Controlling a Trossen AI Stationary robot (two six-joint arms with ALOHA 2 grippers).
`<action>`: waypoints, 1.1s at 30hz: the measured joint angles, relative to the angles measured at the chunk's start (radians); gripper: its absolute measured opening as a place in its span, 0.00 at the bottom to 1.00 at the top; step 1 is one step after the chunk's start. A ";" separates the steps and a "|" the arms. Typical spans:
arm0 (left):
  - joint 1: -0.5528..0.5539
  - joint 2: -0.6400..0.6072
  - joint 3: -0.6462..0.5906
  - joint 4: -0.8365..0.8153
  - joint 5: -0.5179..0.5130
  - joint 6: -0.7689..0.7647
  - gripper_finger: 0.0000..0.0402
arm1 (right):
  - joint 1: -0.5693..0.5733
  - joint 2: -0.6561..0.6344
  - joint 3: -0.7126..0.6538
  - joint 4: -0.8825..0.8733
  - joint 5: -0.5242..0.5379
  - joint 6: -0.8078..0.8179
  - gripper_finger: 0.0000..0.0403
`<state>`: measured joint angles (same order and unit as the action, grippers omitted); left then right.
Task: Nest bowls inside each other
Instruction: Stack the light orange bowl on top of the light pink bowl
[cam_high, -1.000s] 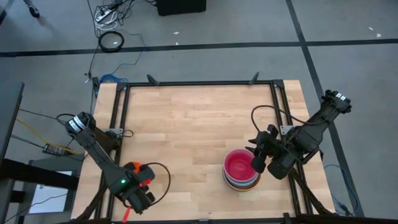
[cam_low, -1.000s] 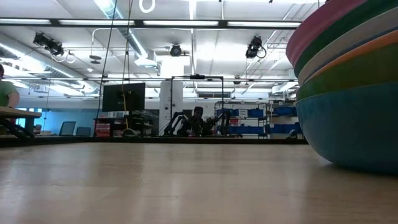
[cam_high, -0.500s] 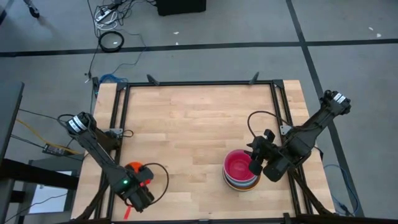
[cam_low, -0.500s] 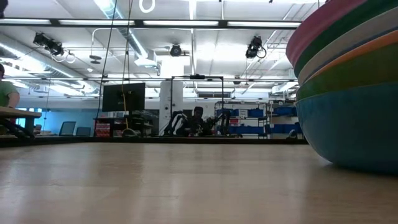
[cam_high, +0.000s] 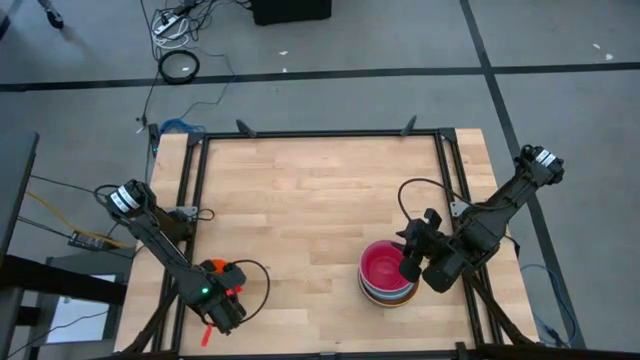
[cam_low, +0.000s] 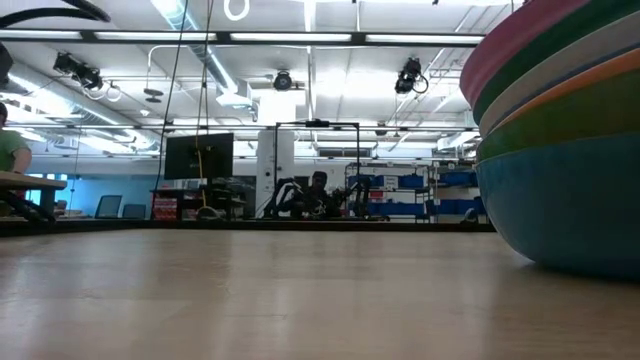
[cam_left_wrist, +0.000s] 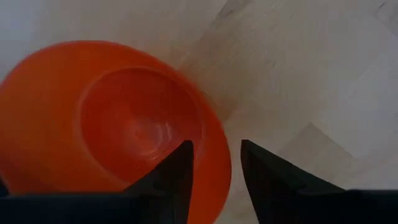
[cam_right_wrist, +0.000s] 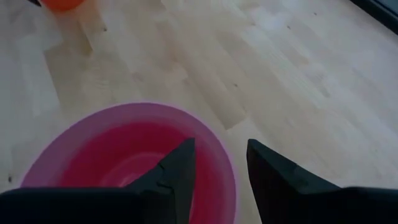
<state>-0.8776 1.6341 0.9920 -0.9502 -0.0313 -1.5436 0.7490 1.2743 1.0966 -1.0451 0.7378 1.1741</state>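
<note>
Bowls (cam_high: 387, 276) are sitting stacked under the spread right gripper (cam_right_wrist: 219, 163); the spread left gripper (cam_left_wrist: 214, 163) is straddling the orange bowl's (cam_left_wrist: 118, 127) rim, needing closing next.

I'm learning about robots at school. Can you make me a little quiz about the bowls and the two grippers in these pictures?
1. True or false: the orange bowl already sits inside the stack of bowls.
2. Which colour is the top bowl of the stack? A) white B) pink C) blue
3. Fill in: the left gripper hangs with its jaws ____ over the orange bowl's rim.

Key:
1. False. It stands alone near the table's left front corner, far from the stack.
2. B. The right gripper hovers above its rim, also open and holding nothing.
3. Open.
</note>
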 joint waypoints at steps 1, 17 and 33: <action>0.000 0.000 -0.007 0.017 -0.002 0.000 0.33 | 0.000 0.000 0.000 0.000 0.000 0.000 0.33; 0.041 0.000 0.147 -0.096 -0.200 0.179 0.01 | 0.000 0.000 0.000 -0.008 0.061 -0.011 0.33; 0.634 0.001 0.541 0.285 -0.146 1.483 0.01 | -0.037 -0.005 0.000 -0.062 0.284 0.071 0.32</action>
<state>-0.2431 1.6348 1.5333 -0.6647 -0.1774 -0.0606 0.7119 1.2692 1.0967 -1.1074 1.0220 1.2454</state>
